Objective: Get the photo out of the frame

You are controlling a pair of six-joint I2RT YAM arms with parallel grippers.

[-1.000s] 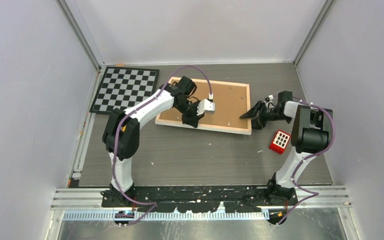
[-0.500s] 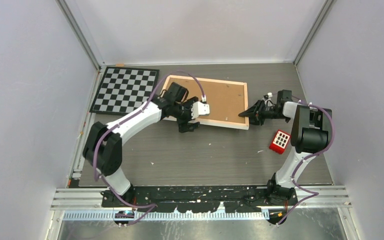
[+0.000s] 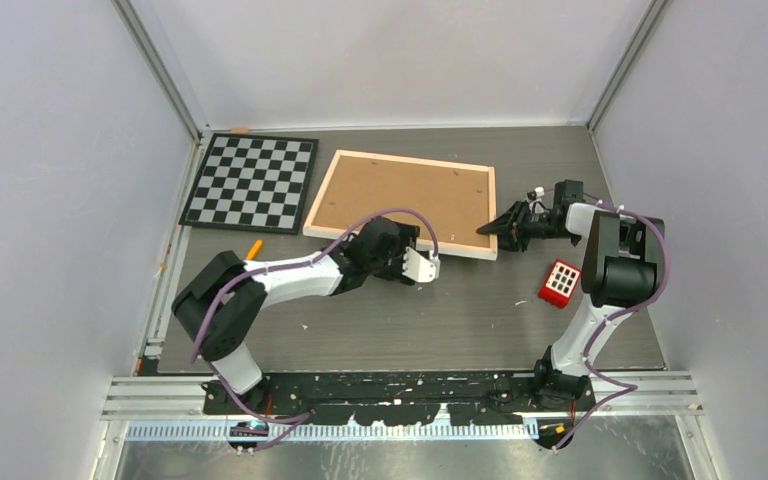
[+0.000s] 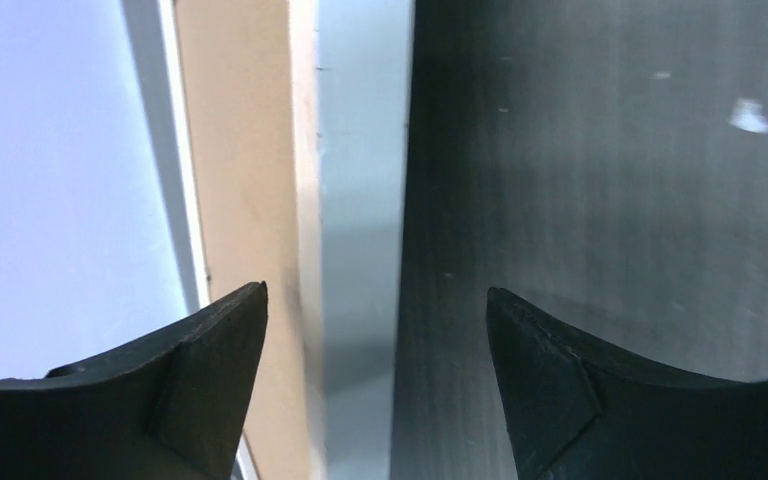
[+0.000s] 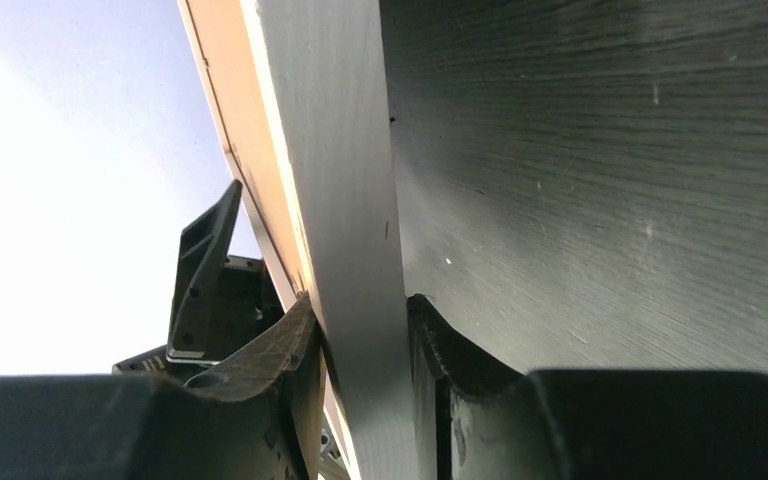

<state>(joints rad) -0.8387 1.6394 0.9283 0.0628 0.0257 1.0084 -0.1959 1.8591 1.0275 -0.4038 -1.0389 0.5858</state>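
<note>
The frame (image 3: 400, 200) is held back up with its near side raised off the table, its brown fibreboard panel and pale wood rim showing. The photo is hidden. My right gripper (image 3: 495, 227) is shut on the frame's right edge near the front corner. In the right wrist view the frame's rim (image 5: 330, 150) is pinched between that gripper's (image 5: 360, 320) two fingers. My left gripper (image 3: 407, 243) stands open at the frame's near edge. In the left wrist view that edge (image 4: 300, 150) runs ahead between the spread fingertips of the left gripper (image 4: 375, 320), which hold nothing.
A black-and-white checkerboard (image 3: 251, 182) lies left of the frame. A red block with white squares (image 3: 560, 282) sits near the right arm. A small orange thing (image 3: 254, 248) lies by the left arm. Pale walls close in on three sides.
My left gripper opened and drew back from over the fibreboard to the frame's near edge. My right gripper closed on the frame's right edge. The frame shifted slightly toward the back.
</note>
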